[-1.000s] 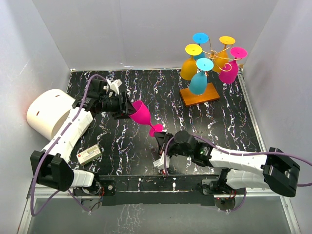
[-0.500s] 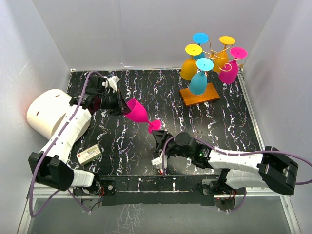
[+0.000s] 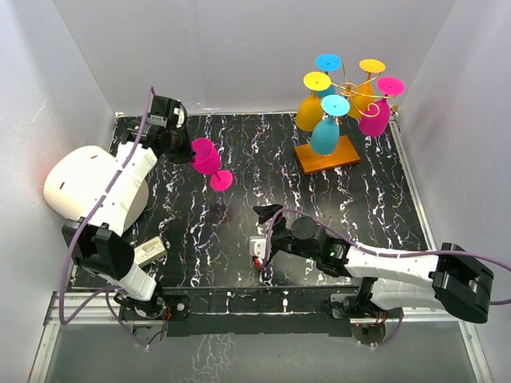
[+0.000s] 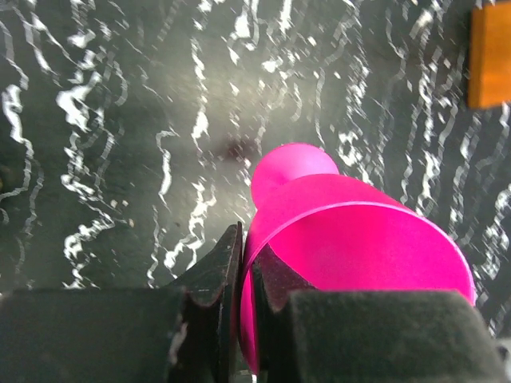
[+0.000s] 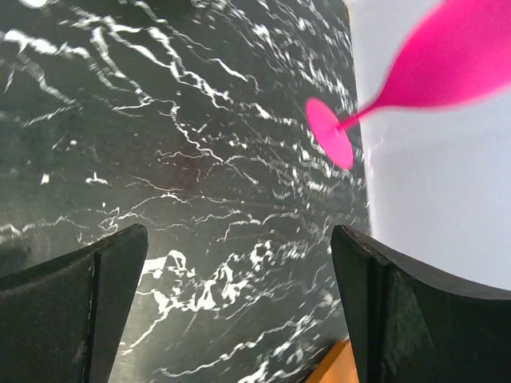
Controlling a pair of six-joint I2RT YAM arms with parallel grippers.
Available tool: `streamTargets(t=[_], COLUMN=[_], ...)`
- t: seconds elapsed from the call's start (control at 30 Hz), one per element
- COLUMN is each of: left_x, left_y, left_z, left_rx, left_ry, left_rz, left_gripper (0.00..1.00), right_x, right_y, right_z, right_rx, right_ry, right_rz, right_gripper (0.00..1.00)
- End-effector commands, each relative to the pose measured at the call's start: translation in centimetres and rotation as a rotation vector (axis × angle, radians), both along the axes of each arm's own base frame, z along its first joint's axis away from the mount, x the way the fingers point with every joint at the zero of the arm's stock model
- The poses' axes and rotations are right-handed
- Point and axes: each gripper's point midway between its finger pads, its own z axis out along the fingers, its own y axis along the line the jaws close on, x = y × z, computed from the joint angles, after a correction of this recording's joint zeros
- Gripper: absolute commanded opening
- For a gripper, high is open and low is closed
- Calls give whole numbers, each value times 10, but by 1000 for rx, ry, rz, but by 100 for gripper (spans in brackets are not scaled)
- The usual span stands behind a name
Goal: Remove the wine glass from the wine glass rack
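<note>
A pink wine glass (image 3: pixel 206 155) hangs tilted above the back left of the table, foot (image 3: pixel 221 180) pointing down and right. My left gripper (image 3: pixel 184 148) is shut on its rim. In the left wrist view one finger sits outside and one inside the pink wine glass (image 4: pixel 359 239), the left gripper (image 4: pixel 246 271) pinching the wall. My right gripper (image 3: pixel 264 237) stands open near the table's middle front, nothing between its fingers; from the right gripper (image 5: pixel 238 239) the wine glass (image 5: pixel 447 60) shows far off. The wine glass rack (image 3: pixel 351 86) stands back right on its orange base (image 3: pixel 345 155), several coloured glasses hanging from it.
A white rounded cylinder (image 3: pixel 80 183) lies at the left edge. A small white box (image 3: pixel 146 254) sits near the front left. White walls close in the table on three sides. The orange base's corner shows as well in the left wrist view (image 4: pixel 489 56).
My right gripper let go of the glass's foot and opened wide. The left arm carried the pink glass up and back toward the far left.
</note>
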Motion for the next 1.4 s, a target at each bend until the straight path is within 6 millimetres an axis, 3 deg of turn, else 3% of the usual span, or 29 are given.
streamTargets(t=[0.0,0.1,0.17,0.23,0.47,0.7,0.8,0.9,1.2,1.37], left_x=[40,69,87,105,160,200,212,218,217,216], left_y=[24,25,22,19,-2,-11,-16,-21,-22,-25], left_z=[11,-1,-9,-17,-38,-47,-48,-47,-65,-68], left_rx=[128,178,197,217,189,205,244,275,309,294], left_ry=[-147,-169,-164,-159,-180,-232,-247,-257,-215,-205], left_rz=[92,106,92,77,64,66,49,24,0,-12], left_gripper=[0,0,0,0,0,0,0,6,13,23], right_x=[26,55,71,81,93,96,94,95,99,96], right_y=[-16,-52,-79,-96,-102,-105,-106,-107,-107,-111], right_z=[63,90,98,99,89,88,93,95,103,110], right_rx=[429,726,876,910,758,740,779,796,815,844], right_ry=[217,294,336,340,381,528,548,552,552,557], right_rz=[-308,-596,-810,-970,-1107,-1046,-1010,-1005,-999,-989], right_gripper=[98,98,98,98,98,98,98,98,98,98])
